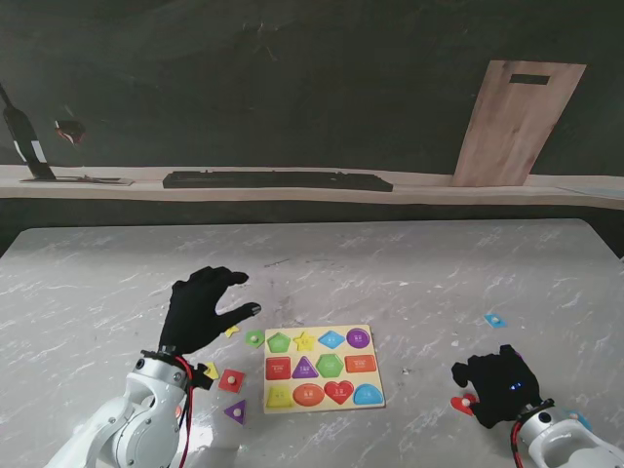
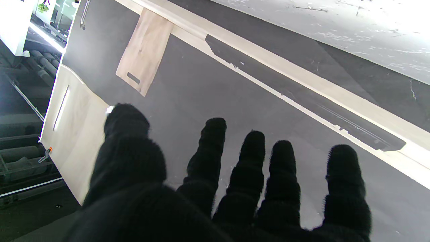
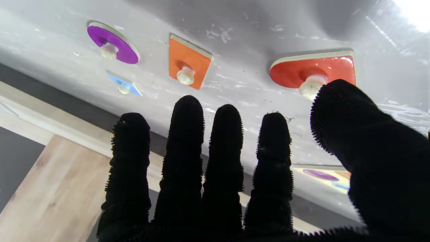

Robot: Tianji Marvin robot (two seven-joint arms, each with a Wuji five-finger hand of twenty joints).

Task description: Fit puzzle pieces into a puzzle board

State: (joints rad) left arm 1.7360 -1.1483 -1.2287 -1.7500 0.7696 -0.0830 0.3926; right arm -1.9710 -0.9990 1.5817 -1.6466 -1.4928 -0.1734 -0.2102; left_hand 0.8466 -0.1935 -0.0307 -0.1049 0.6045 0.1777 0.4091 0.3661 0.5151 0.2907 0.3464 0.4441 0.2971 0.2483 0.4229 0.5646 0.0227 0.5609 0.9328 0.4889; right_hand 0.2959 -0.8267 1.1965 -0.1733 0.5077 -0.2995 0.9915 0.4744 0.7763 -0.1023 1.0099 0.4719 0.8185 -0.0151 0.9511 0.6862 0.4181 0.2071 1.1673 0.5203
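The puzzle board [image 1: 324,369] lay near the front edge of the table [image 1: 409,263], a little left of the middle, its twelve coloured recesses all showing. Loose pieces sat on both sides of it: a red square piece [image 1: 231,380] and a purple triangle piece [image 1: 236,411] just off the board's left edge, and a small blue piece [image 1: 495,320] well apart toward the right edge.

The right hand [image 1: 497,385] hovered low near the front right corner with its fingers spread and nothing in them. The right wrist view showed a red piece [image 3: 312,70] with a white knob just beyond the thumb, and an orange square piece [image 3: 188,65] and a purple round piece [image 3: 112,42] farther off. The left hand [image 1: 200,307] hung raised by the board's far left corner, fingers wide and empty.

The step in hand looked like picking up the red piece by its knob (the flat body offers little to grip). Doing it well would probably mean bringing thumb and forefinger down on either side of the knob, closing gently so the piece would not skid on the smooth marble, and lifting straight up before carrying it to the matching recess.
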